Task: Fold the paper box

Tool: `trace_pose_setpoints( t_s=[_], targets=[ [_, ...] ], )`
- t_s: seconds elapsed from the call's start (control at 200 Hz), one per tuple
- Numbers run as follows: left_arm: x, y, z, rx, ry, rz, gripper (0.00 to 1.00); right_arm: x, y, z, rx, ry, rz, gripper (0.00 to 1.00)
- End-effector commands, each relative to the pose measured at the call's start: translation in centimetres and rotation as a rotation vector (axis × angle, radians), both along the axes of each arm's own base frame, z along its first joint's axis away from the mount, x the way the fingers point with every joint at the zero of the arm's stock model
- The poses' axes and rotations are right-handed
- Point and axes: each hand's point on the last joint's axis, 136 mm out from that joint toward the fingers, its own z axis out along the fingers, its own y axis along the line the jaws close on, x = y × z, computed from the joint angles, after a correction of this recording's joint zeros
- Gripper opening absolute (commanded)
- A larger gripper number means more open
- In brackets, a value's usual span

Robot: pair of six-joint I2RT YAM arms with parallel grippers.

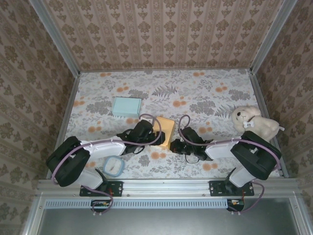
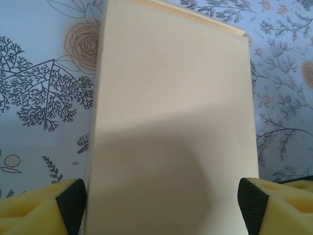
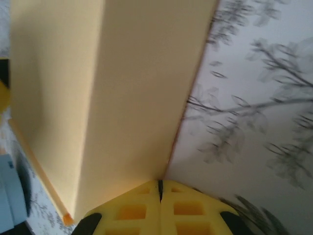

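Paper box (image 1: 165,131), pale yellow and flat-sided, lying on the floral counter (image 1: 205,93) midway between my two arms. I judge thin card of this kind to be light and fairly stiff across a panel, yet ready to crease along its scored lines. Its smooth faces may slip and a hard squeeze would buckle the walls, so the best hold is across the two long edges or close beside a fold, never in the middle of a panel. My left pincer (image 2: 163,203) reaches in from the box's left with its fingers spread wide. One broad panel runs away from it between the dark pads (image 2: 72,204), each pad sitting right at a long edge; whether they press on the card or merely flank it I cannot tell. My right pincer (image 3: 160,196) has its fingers together with nothing between them, the tip set at the foot of the box's right side where that wall meets the counter, apparently touching it
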Motion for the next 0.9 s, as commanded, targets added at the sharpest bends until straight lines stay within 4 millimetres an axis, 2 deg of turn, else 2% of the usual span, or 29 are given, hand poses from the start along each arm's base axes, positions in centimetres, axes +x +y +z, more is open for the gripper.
trace_pose_setpoints(
  t_s=[0.0, 0.155, 0.34, 0.46, 0.52, 0.61, 0.745, 0.835, 0.87, 0.895],
  targets=[
    [-0.1, -0.6, -0.3, -0.023, 0.005, 0.015, 0.84, 0.4, 2.6, 1.0, 0.105, -0.03, 0.004, 0.0],
    [-0.6, -1.5, -0.8, -0.06, 0.025, 0.012, 0.83, 1.3, 3.2, 1.9, 0.192, -0.072, -0.063, 0.0],
    [-1.6, -3.7, -0.6, -0.133, 0.042, -0.016, 0.82, 2.6, 3.6, 4.1, 0.245, -0.146, -0.167, 0.0],
    [-0.4, -4.6, -0.1, -0.114, 0.018, -0.001, 0.82, 2.7, 4.5, 4.4, 0.176, -0.184, -0.217, 0.0],
    [0.6, -4.6, 0.4, -0.103, 0.004, 0.008, 0.82, 2.6, 4.3, 4.1, 0.118, -0.205, -0.255, 0.0],
    [2.6, -3.2, 0.8, -0.088, -0.005, 0.052, 0.82, 2.0, 3.2, 3.8, 0.079, -0.239, -0.302, 0.0],
    [5.5, 0.9, 2.3, -0.038, -0.057, 0.166, 0.84, 1.5, 0.5, 3.5, -0.032, -0.274, -0.323, 0.0],
    [5.9, 3.4, 3.7, -0.003, -0.095, 0.227, 0.86, 1.2, -1.7, 4.3, -0.181, -0.328, -0.284, 0.0],
    [5.8, 4.3, 4.3, 0.012, -0.111, 0.253, 0.87, 1.1, -2.8, 5.6, -0.227, -0.365, -0.281, 0.0],
    [5.6, 5.0, 4.6, 0.021, -0.119, 0.268, 0.88, 1.1, -3.6, 6.3, -0.265, -0.389, -0.28, 0.04]
  ],
)
